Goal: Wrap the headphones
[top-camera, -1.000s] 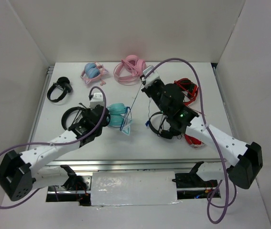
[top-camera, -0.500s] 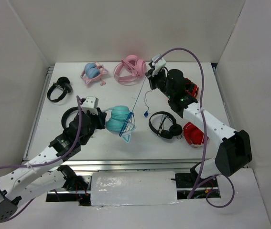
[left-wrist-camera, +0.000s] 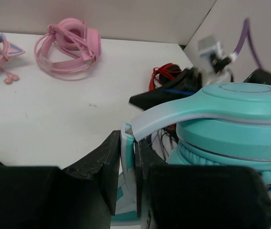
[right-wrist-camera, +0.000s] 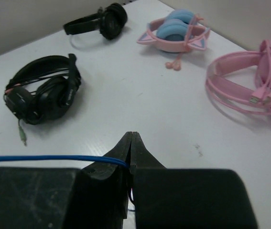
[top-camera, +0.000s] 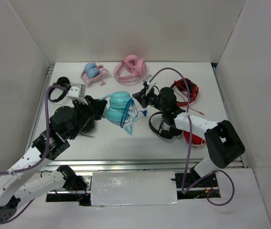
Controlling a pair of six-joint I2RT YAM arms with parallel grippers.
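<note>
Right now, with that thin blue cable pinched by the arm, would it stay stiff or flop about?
Probably floppy: the blue cable is thin and droops in loops beside the teal headphones. Likely very light, since the right gripper holds it at its very tips. It might slide through that pinch, being so thin.

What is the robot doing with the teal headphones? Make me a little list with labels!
left claw: shut on the pale headband of the teal headphones
right claw: shut on the thin blue cable
lying around: pink headphones, pink-and-blue cat-ear headphones, red headphones, black headphones
wrapping: not finished
</note>
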